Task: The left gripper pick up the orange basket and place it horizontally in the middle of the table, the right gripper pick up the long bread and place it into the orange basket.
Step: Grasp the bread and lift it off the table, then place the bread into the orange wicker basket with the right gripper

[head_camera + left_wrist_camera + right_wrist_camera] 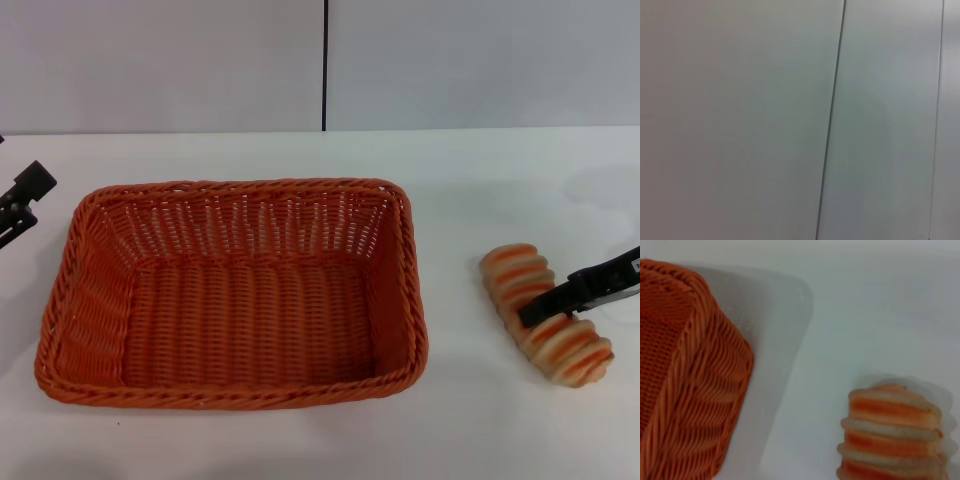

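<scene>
The orange basket (pixel 232 290) stands on the white table (pixel 480 180), its long side across the head view, and nothing lies in it. A corner of the basket (pixel 687 370) also fills one side of the right wrist view. The long bread (pixel 545 312), striped orange and cream, lies on the table to the right of the basket; its end (pixel 892 432) shows in the right wrist view. My right gripper (pixel 548 305) reaches in from the right edge and lies across the middle of the bread. At the far left edge my left gripper (pixel 20 205) is open and apart from the basket.
A grey panelled wall (pixel 320 60) with a dark vertical seam (pixel 832 120) stands behind the table, and it is all that the left wrist view shows. A strip of bare table (pixel 455 300) separates basket and bread.
</scene>
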Robot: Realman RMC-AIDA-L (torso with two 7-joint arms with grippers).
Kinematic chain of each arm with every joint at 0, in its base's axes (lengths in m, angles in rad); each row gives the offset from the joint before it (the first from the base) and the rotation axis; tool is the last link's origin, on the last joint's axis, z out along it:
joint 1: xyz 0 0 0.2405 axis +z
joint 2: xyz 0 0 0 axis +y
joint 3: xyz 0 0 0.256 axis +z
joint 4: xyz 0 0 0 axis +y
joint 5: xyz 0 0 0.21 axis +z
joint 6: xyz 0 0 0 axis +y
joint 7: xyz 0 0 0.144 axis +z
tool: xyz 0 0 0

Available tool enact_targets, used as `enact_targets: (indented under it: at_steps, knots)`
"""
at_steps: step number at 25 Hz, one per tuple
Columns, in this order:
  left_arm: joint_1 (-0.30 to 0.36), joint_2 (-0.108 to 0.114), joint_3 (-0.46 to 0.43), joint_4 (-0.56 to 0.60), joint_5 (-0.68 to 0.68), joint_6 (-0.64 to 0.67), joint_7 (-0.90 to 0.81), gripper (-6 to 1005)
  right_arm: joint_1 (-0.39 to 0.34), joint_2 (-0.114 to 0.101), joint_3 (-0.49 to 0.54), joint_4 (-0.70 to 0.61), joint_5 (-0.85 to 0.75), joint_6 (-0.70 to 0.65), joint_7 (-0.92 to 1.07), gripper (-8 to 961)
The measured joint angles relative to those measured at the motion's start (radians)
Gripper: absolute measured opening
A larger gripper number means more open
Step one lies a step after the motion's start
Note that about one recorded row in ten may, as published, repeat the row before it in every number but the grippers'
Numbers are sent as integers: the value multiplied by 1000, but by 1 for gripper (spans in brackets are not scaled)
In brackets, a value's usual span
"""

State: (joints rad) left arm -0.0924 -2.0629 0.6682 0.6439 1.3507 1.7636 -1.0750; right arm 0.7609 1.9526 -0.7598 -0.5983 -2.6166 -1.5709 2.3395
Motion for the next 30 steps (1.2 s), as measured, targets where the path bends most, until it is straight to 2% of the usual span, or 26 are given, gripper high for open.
enact_targets:
  at_steps: [4, 9, 15, 18, 19, 20, 22, 24, 27, 28, 30]
  knots:
    - [-5, 0, -10, 1, -3, 0, 0, 847, 0, 1, -6, -2, -3, 8, 0, 628]
    - [-7, 0, -13, -2, -17, 1, 1, 847, 1, 2, -8, -14, -1, 2, -4, 440]
    - [-7, 0, -13, -3, -40, 4, -3, 847, -6, 12, 1, -81, 6, -41, -5, 333]
    - [-8, -1, -13, -4, -42, 9, -3, 847, -25, 29, 3, -195, 16, -105, 3, 308]
    - [-8, -1, -13, -4, -42, 9, -3, 847, -25, 29, 3, -195, 16, -105, 3, 300]
    - [-8, -2, -13, -5, -43, 10, -2, 847, -38, 35, 8, -271, 27, -147, 10, 292]
    - [-8, -3, -13, -6, -45, 10, -3, 847, -43, 36, 12, -304, 41, -169, 14, 280]
    - [-9, -4, -13, -8, -50, 19, -8, 847, -65, 41, 23, -485, 110, -268, 54, 269]
    - [-9, -4, -13, -8, -51, 23, -8, 847, -69, 46, 23, -538, 115, -285, 60, 251]
    - [-9, -4, -13, -9, -53, 30, -9, 847, -76, 61, 25, -652, 130, -324, 63, 245]
    - [-9, -4, -13, -10, -53, 33, -9, 847, -77, 65, 26, -694, 151, -345, 63, 226]
